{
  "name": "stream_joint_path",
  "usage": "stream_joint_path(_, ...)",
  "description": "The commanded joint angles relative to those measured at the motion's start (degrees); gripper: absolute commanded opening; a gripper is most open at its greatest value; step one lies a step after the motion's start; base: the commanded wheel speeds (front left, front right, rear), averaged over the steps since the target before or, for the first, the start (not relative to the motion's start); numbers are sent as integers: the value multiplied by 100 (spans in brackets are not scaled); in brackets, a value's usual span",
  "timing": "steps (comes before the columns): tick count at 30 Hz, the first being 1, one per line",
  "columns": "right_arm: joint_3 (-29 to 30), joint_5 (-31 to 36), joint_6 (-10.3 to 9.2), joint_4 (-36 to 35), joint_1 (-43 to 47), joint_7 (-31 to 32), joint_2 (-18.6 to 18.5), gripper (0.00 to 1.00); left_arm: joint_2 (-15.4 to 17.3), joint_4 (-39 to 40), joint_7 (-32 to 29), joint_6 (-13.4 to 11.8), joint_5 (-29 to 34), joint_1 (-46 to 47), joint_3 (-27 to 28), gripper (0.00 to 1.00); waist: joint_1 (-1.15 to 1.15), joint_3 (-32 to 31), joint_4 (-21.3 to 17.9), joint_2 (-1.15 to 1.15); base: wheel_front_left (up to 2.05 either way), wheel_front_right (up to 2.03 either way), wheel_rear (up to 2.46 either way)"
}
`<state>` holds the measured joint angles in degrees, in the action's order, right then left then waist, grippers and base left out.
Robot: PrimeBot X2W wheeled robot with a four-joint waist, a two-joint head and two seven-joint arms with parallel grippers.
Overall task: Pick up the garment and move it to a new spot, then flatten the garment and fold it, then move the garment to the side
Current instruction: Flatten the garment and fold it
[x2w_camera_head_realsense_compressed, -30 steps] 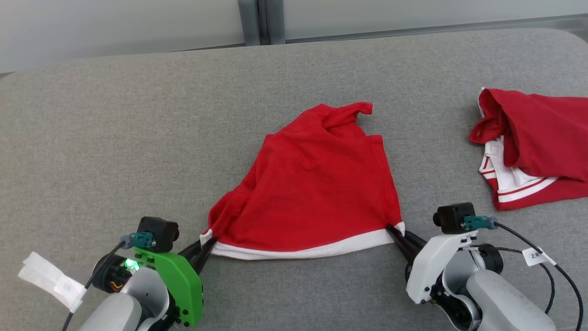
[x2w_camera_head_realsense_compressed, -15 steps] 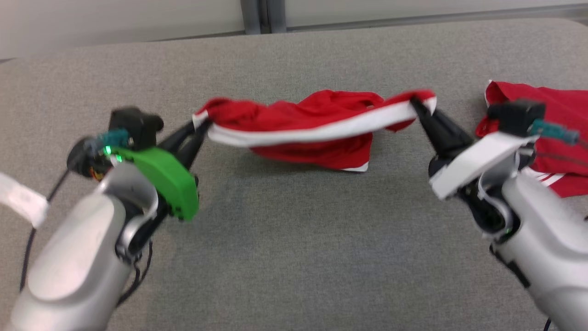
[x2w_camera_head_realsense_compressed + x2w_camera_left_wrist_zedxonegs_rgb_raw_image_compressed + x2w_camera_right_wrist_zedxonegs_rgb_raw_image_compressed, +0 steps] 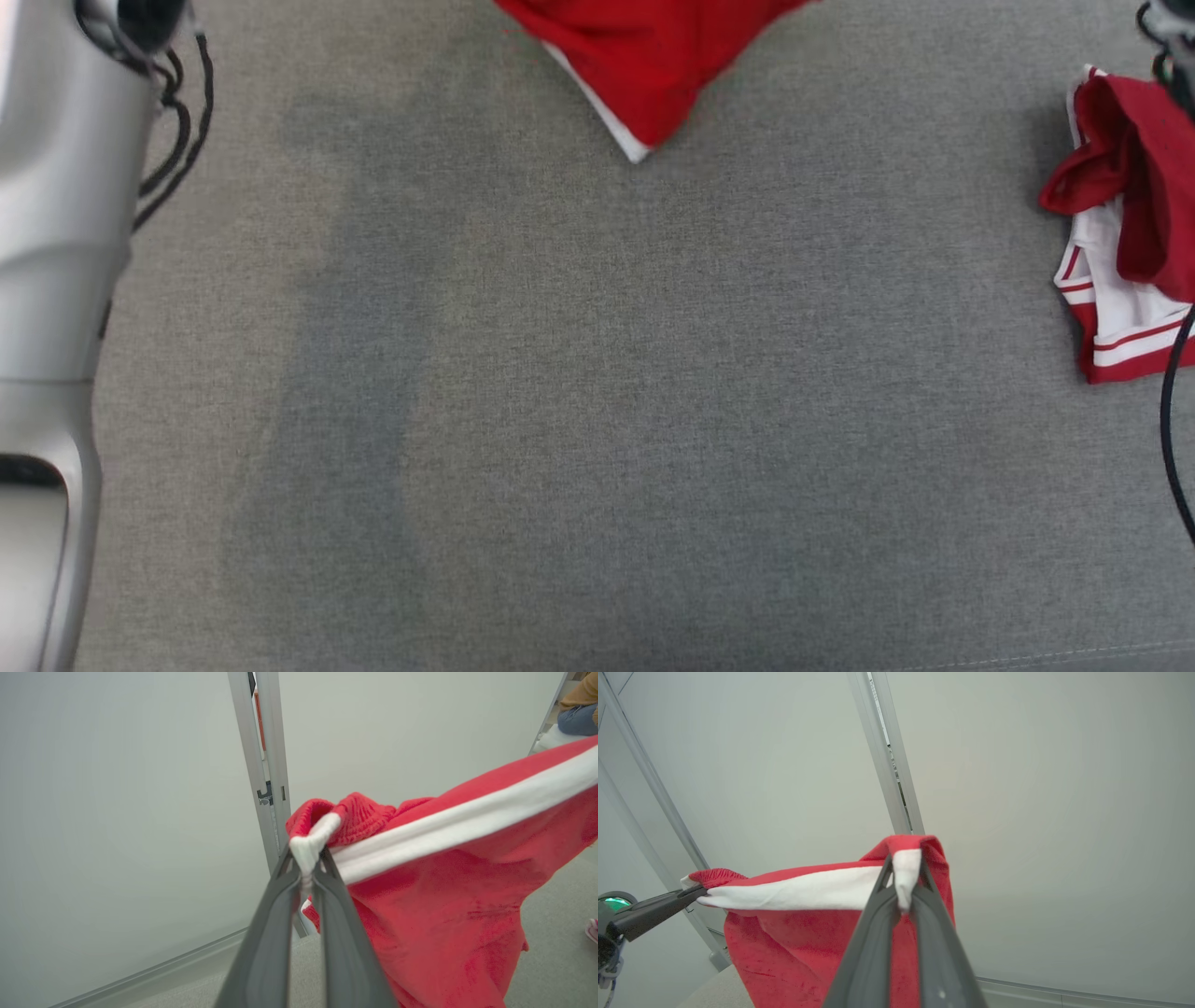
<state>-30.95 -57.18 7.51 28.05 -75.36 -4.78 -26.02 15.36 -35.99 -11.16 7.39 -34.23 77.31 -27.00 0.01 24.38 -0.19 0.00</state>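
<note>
The garment (image 3: 444,872) hangs stretched lengthwise between two grippers. Its white band runs from the left gripper (image 3: 306,870) to the right gripper (image 3: 903,891), and a corner points down toward the table (image 3: 597,420). Each gripper is clenched on one band end. A second garment (image 3: 1120,233) lies on the right gripper's side.

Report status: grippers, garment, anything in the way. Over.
Left gripper and right gripper each shut on a hem corner. Garment hangs between them by its white band. Second red garment lies off to the right, apart.
</note>
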Motion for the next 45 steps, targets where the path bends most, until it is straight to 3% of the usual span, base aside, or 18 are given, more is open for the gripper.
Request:
stream_joint_path(1, -39, -75, -5, 106, -286, -100, -36, 0, 6, -180, 76, 9, -12, 291, 10, 0, -1, 224, -18, 0, 0, 0, 0)
stream_joint_path(8, -462, -348, -7, 519, -1308, -435, -129, 0, -28, -1101, 556, -2, -280, 1246, -95, 0, -1, 145, -32, 0, 0, 0, 0)
stream_joint_path(13, -986, -505, -7, 733, -1204, -473, -176, 0, -57, -1486, 758, -1, -544, 1125, -356, 0, -1, 50, -24, 0, 0, 0, 0)
stream_joint_path(19, -1641, -882, -7, 668, -2, -727, -50, 0, -86, -1714, 1072, 0, -1081, -212, -708, 0, -1, -258, -74, 0, 0, 0, 0)
stream_joint_path(25, -2198, -1204, -7, 417, 1455, -866, -239, 0, 124, -1319, 1122, 1, -1433, -1923, -1216, 0, -1, -662, -115, 0, 0, 0, 0)
stream_joint_path(34, -2843, -1379, -7, -502, 3212, -437, -1159, 0, 509, -367, 649, -125, -1558, -3686, -1824, 0, -1, -1396, 19, 0, 0, 0, 0)
stream_joint_path(38, -2985, -1279, -8, -1028, 3811, 59, -1745, 0, 842, 398, -4, -427, -1680, -4313, -1997, 0, -1, -1661, 7, 0, 0, 0, 0)
stream_joint_path(45, -2769, -1287, -14, -2208, 4497, 1305, -2804, 0, 1896, 2465, -1417, -1234, -2097, -5267, -2067, 0, -1, -1957, -99, 0, 0, 0, 0)
